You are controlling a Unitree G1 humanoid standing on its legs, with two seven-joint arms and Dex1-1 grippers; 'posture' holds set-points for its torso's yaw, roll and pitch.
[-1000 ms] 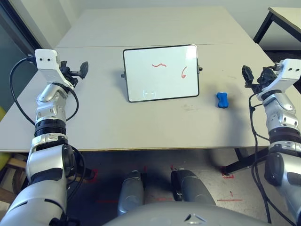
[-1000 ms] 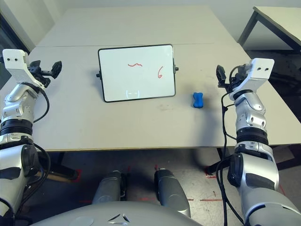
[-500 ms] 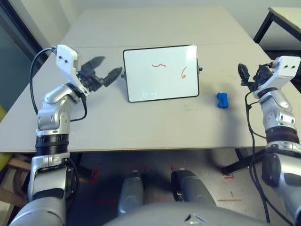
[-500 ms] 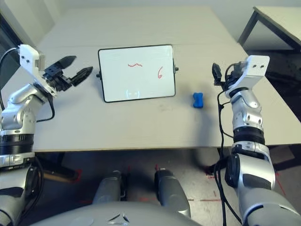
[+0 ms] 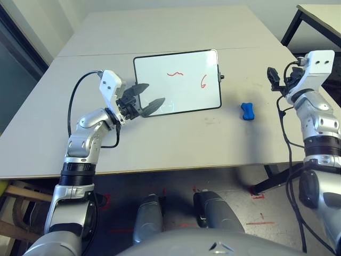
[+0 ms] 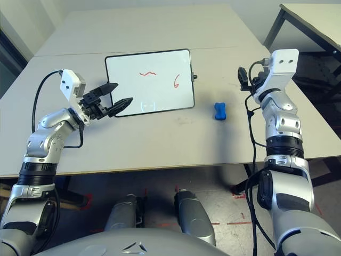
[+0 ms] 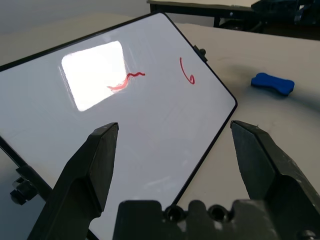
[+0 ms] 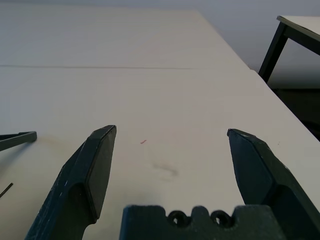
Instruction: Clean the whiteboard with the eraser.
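Swinging in from the bench's left edge since a second ago, the left end effector now hangs over the near left corner of the whiteboard, its two black fingers spread wide and holding nothing. One whiteboard stands propped up around the middle of the bench, carrying two red marks: a squiggle and a hooked stroke to its right. One blue eraser rests on the bench, right of the board and apart from it. Near the right edge, the right end effector is raised slightly higher than before, wide apart and empty, above bare bench.
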